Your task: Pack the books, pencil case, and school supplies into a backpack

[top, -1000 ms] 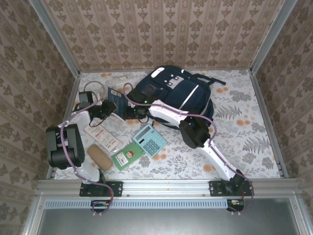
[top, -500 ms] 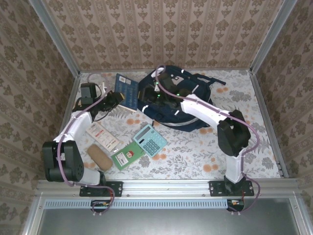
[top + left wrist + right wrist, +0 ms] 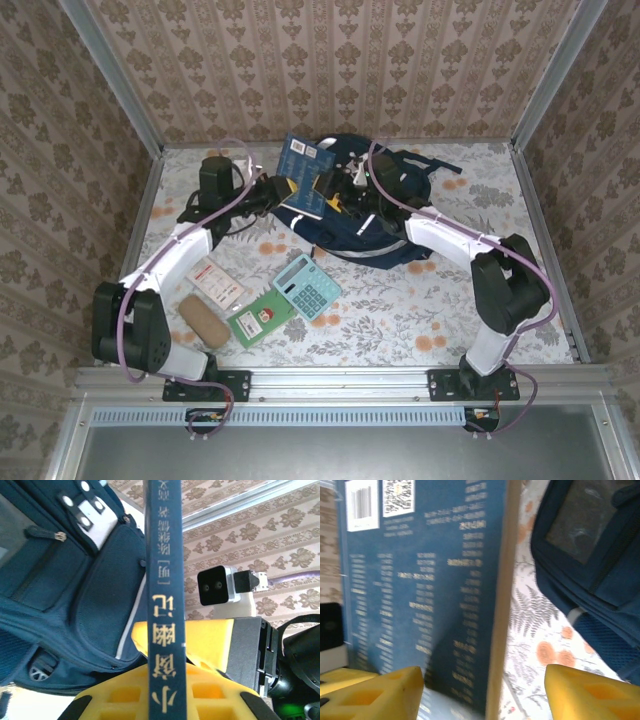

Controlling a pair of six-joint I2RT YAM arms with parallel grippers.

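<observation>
Your left tool (image 3: 167, 692) is clamped on the thin dark blue book (image 3: 303, 172). In the left wrist view its gold-lettered spine runs straight up the middle of the frame, with the yellow pads (image 3: 230, 697) close against it on either side at the bottom edge. In the top view you see that book held up off the flowered table (image 3: 500, 290), tilted, at the upper centre of the frame. It sits right at the left edge of the large navy blue fabric backpack (image 3: 415, 185), which lies at the back of the table. Your right tool (image 3: 487, 692) stands wide open and has hold of nothing. In the right wrist view its two yellow fingers (image 3: 585, 695) sit in the bottom corners; the book's printed back cover with its barcode takes the left half of the frame and the backpack the upper right. Whether the book touches those fingers, you cannot tell. Toward the lower left of the top view, four things lie flat on the table: the light blue-teal calculator with grey keys (image 3: 307, 286), the small green book (image 3: 260, 318) just beside it, the tan-brown soft oblong pencil case (image 3: 203, 320) left of that, and the white card with red print (image 3: 215, 283) above the case.
</observation>
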